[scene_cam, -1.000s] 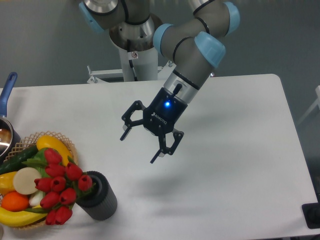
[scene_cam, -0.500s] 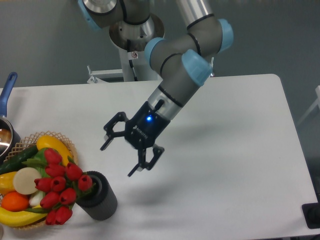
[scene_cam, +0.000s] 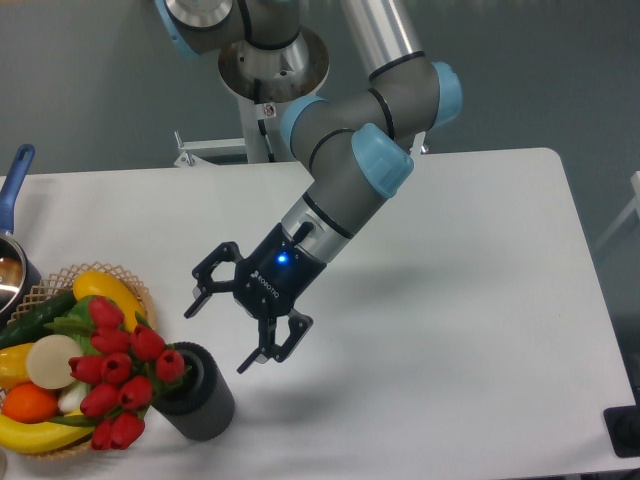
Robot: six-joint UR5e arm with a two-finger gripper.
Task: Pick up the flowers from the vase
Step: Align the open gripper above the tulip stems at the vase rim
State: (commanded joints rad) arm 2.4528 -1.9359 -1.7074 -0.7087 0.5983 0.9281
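We're in the approach step: the gripper [scene_cam: 222, 337] hangs above the table [scene_cam: 480, 300] with its two fingers spread wide and nothing between them, up and to the right of the vase [scene_cam: 200, 394], near it but not touching it. The flowers [scene_cam: 118, 375] sit at the lower left of the table, their stems in the vase mouth and the red buds spilling out to the left, over the wicker basket [scene_cam: 60, 276] of fruit and vegetables just beside the vase. The vase stands upright, mouth facing up, but the buds spill out to the left, so we read the bunch's long axis as running from the mouth toward the lower left, heads away from the arm. The stems are mostly hidden behind the buds, so we can't tell exactly where they enter the mouth. Next move, as we judge it: go down and left, turn the wrist so the open fingers straddle the bunch across that axis, close near the mouth where the stems gather, not on loose buds, then pull out along the axis. Risks: dragging the vase along, or clipping the basket contents.
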